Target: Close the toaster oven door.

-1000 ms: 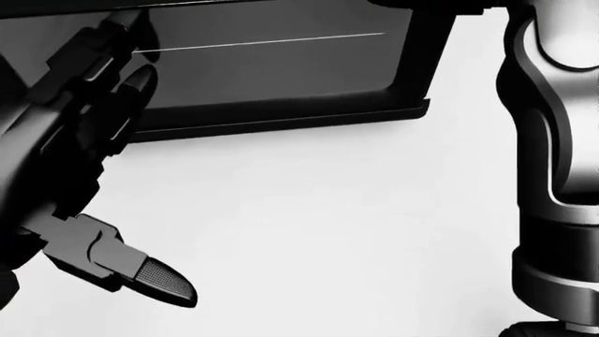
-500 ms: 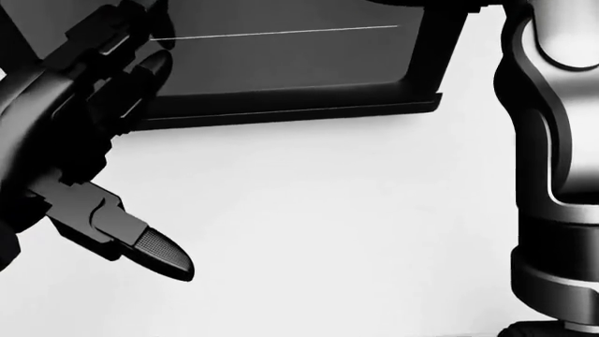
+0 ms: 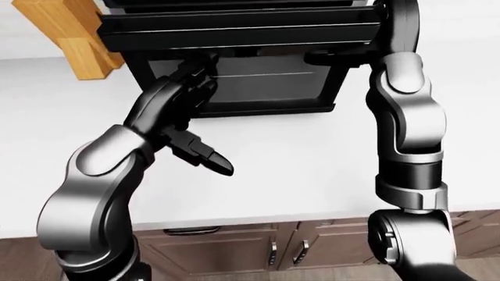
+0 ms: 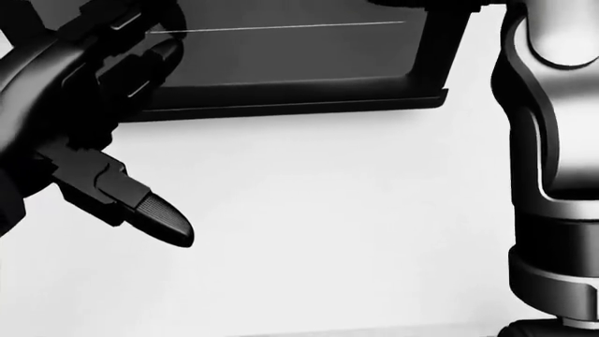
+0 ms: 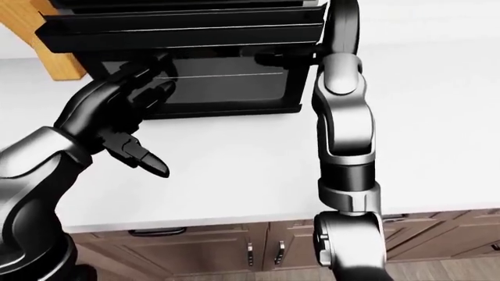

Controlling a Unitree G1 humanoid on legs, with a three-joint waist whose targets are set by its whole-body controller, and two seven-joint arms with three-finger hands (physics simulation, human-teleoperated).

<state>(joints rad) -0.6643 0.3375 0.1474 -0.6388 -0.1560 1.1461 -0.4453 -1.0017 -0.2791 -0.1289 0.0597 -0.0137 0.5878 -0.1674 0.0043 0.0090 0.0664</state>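
The black toaster oven (image 3: 242, 26) stands at the top of the eye views on the white counter (image 3: 297, 164). Its glass door (image 3: 274, 82) is open, swung down and tilted out over the counter. My left hand (image 3: 204, 117) is open at the door's left end: two fingers (image 3: 195, 73) lie against the glass and the thumb (image 3: 215, 163) points down to the right. My right arm (image 3: 406, 117) rises along the oven's right side. The right hand (image 3: 336, 56) shows only as a dark shape at the door's upper right corner, its fingers unclear.
A wooden knife block (image 3: 66, 35) stands left of the oven at the top left. Brown cabinet doors with metal handles (image 3: 234, 252) run below the counter's near edge.
In the head view my left hand has risen and moved right, closer onto the door's left end. The door's lower edge sits a little higher and farther right. The right arm has barely shifted.
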